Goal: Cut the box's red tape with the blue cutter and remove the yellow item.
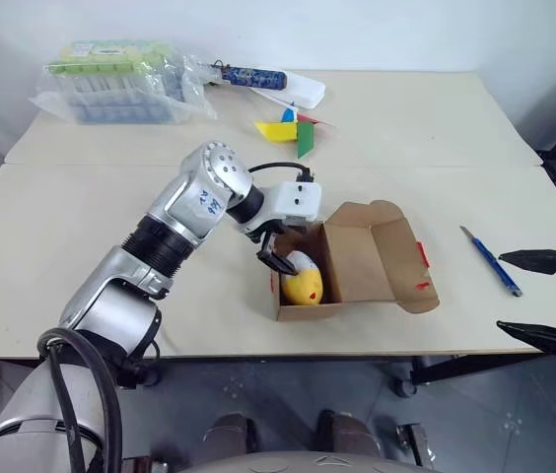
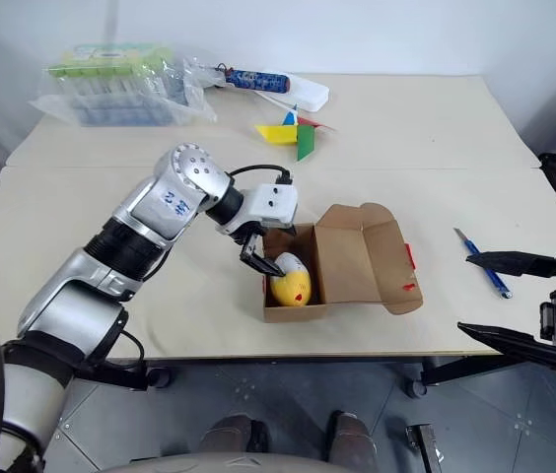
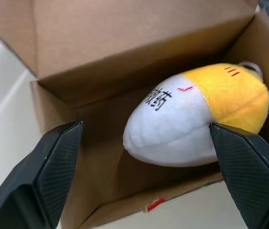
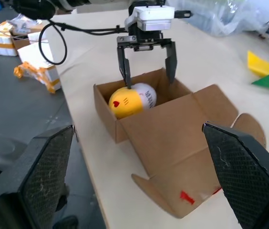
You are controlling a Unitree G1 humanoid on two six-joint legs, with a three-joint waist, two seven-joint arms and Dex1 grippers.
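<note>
Already the box (image 1: pixel 357 266) lay opened on the desk (image 1: pixel 81 227), the yellow item (image 1: pixel 303 281) inside. Left hand (image 4: pixel 146 59) hovered spread wide over it, empty; next it should close. Right hand (image 2: pixel 515 301) waited open, empty.

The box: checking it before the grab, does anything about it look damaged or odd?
The box lies open, its lid flap folded back flat, with torn bits of red tape on the flap's edge. The yellow item sits inside, intact. Nothing else stands out.
</note>
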